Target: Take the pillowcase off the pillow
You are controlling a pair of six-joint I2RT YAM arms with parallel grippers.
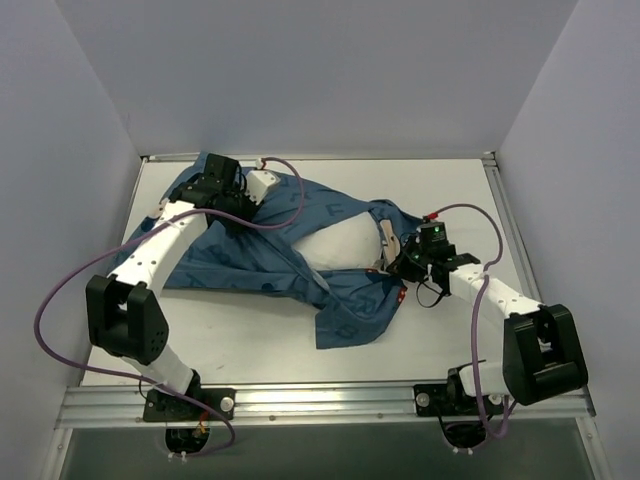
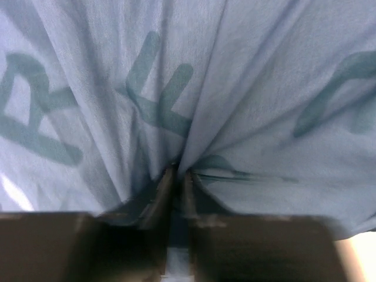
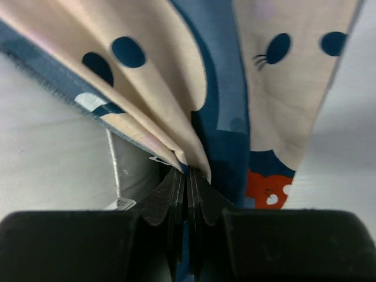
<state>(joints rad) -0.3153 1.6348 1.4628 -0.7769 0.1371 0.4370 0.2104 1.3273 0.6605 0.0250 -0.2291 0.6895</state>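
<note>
The blue printed pillowcase (image 1: 255,250) lies spread and bunched across the table's middle. The white pillow (image 1: 345,245) bulges out of it at the centre, partly wrapped. My left gripper (image 1: 232,192) is at the far left, opening around a fold of the pillowcase (image 2: 176,117), whose fabric fills the left wrist view. My right gripper (image 1: 402,262) is at the pillow's right end, shut on a pinched fold of the pillowcase (image 3: 194,117) with the cream mouse print and red bow (image 3: 267,188) beside it.
The white table (image 1: 250,345) is walled by grey panels on three sides. A metal rail (image 1: 330,400) runs along the near edge by the arm bases. Purple cables loop over both arms.
</note>
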